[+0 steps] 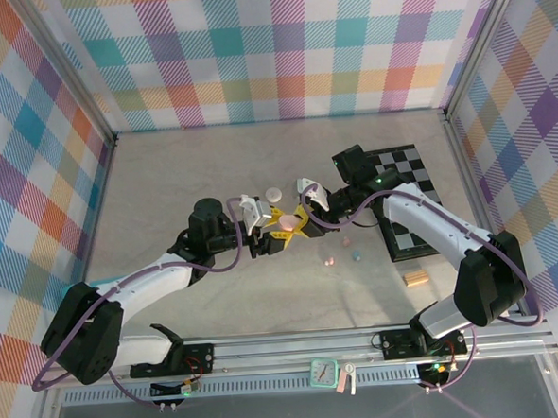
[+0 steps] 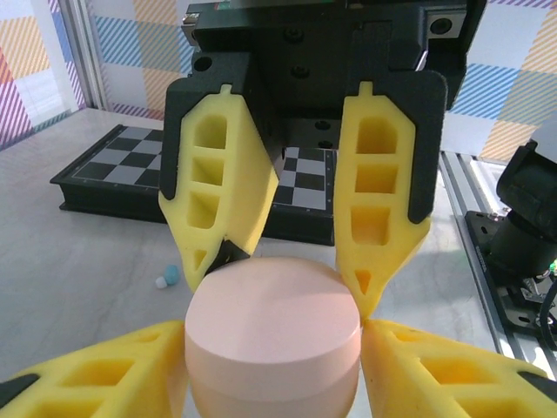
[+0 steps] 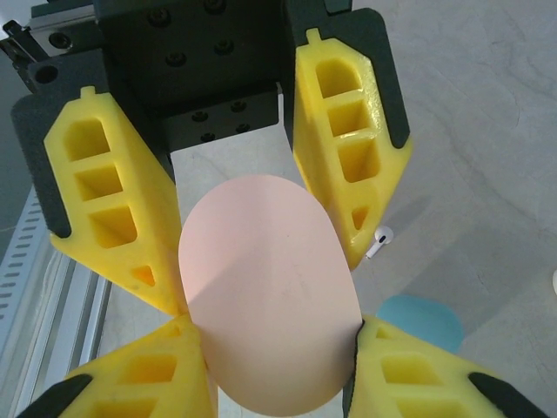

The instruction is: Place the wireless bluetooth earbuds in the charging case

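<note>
item: pink charging case, lid down, held off the table near its middle, between the two arms. left gripper – pinching the case at its two sides, yellow fingers touching it. right gripper – likewise clamped on the same case from the opposite direction, so four fingers ring it and cover most of its rim. earbuds: none in the case; light blue earbud and pink earbud lie loose on the table to the right of the grippers, apart from each other; white earbud lies on the table just beside one of the left gripper's fingers, below the case. surroundings: light blue case flat on the table, partly hidden by a right finger; pale round piece just behind the grippers; chessboard at the right side, the right arm crossing over it; wooden block near the board's front edge, well apart from the earbuds.
</note>
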Robot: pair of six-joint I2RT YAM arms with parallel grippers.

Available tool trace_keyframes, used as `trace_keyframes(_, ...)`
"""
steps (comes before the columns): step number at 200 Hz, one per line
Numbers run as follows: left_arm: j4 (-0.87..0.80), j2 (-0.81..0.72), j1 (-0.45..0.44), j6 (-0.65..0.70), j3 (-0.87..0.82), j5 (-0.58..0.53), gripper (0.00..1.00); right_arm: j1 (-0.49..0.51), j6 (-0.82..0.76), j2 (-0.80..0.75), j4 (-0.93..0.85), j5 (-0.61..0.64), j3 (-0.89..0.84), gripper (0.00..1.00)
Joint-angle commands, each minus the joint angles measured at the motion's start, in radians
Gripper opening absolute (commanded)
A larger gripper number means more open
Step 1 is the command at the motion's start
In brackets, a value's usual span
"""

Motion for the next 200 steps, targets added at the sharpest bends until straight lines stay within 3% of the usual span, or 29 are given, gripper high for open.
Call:
trace_keyframes(1, 0.022, 0.007, -0.012, 0.003, 0.029, 0.039, 0.48, -0.003, -0.012, -0.019, -0.019, -0.057, 0.029, 0.33)
trace_keyframes(19, 0.016, 0.012, -0.012, 0.004, 0.031, 0.046, 0.47, -0.003, -0.008, -0.019, -0.011, -0.056, 0.029, 0.33)
trace_keyframes(41, 0.021, 0.011, -0.012, 0.004, 0.028, 0.035, 0.56, -0.004, 0.000, -0.028, 0.012, -0.057, 0.020, 0.33)
trace_keyframes(79, 0.031, 0.012, -0.012, 0.003, 0.020, 0.018, 0.58, -0.003, 0.009, -0.040, 0.031, -0.051, 0.011, 0.32)
trace_keyframes(126, 0.032, 0.014, -0.012, -0.002, 0.025, 0.022, 0.51, -0.004, 0.017, -0.042, 0.039, -0.047, 0.007, 0.32)
trace_keyframes(200, 0.030, 0.007, -0.012, -0.012, 0.043, 0.036, 0.52, -0.004, 0.002, -0.027, 0.011, -0.043, 0.010, 0.32)
